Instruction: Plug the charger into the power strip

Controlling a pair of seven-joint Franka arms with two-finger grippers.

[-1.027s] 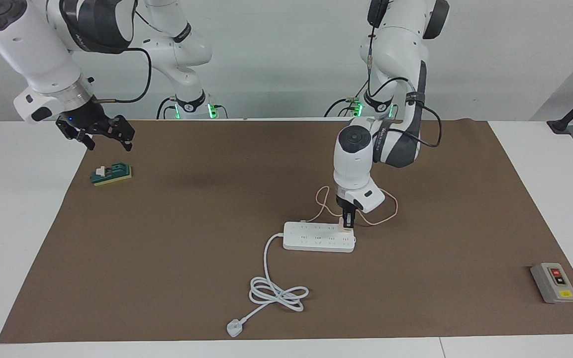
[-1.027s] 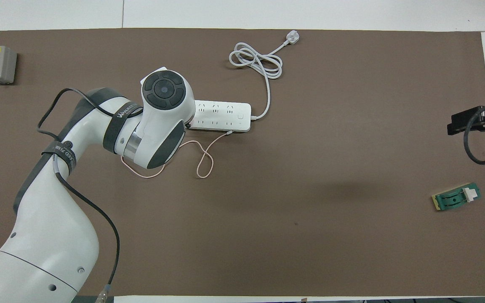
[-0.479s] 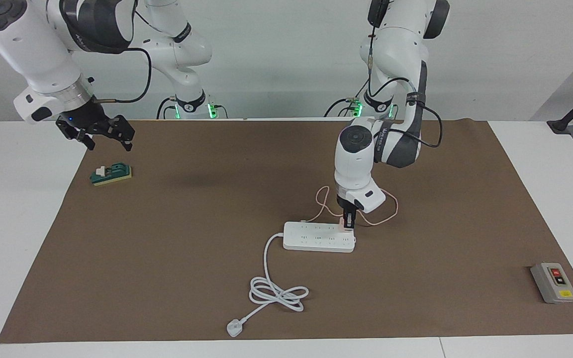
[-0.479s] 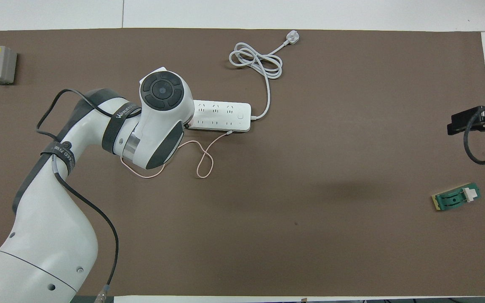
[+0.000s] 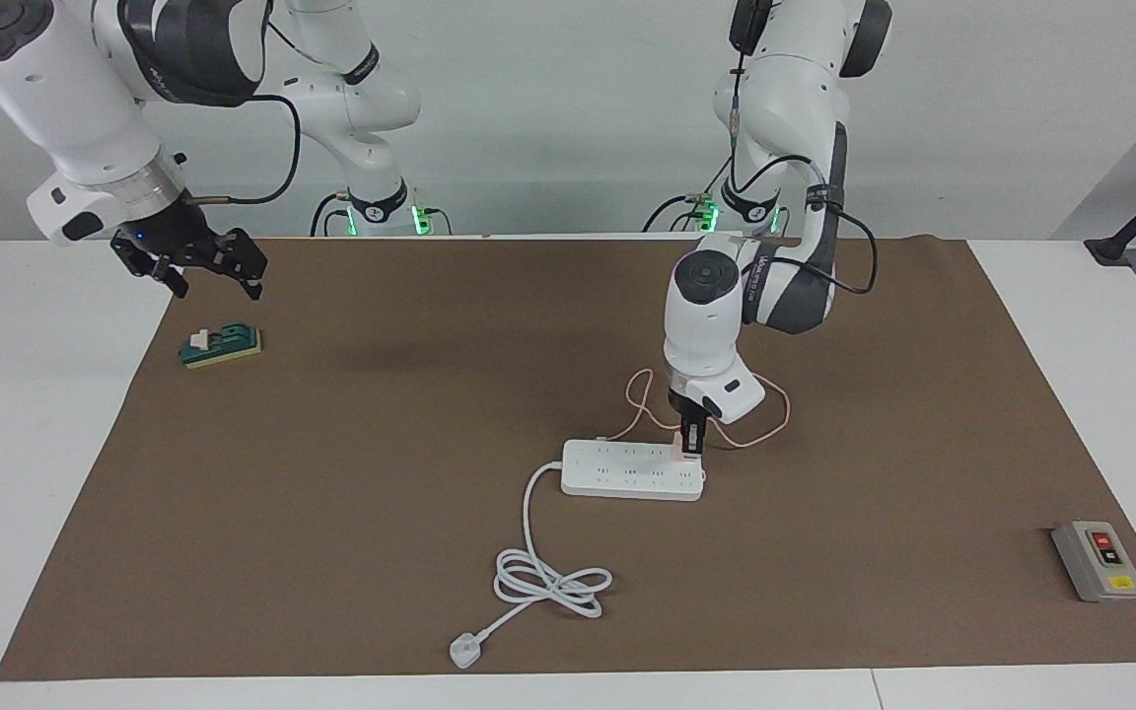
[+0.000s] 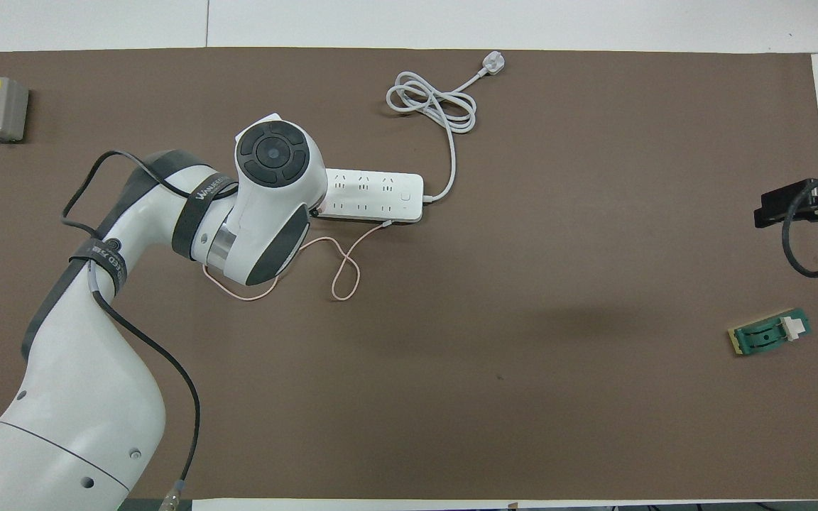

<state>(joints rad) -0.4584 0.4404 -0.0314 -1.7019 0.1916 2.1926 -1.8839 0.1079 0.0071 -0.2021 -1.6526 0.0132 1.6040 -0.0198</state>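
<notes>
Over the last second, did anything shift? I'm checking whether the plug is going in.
No. The left arm's wrist housing held still, and the left pincer stayed shut on the charger at the end of the power strip toward the left arm. Strip, pink cable and the waiting, open right pincer over the green block did not move.

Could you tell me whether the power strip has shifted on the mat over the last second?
No. The power strip lies where it did, in the same place relative to its coiled cord and the mat's edge, with the left gripper at its end.
</notes>
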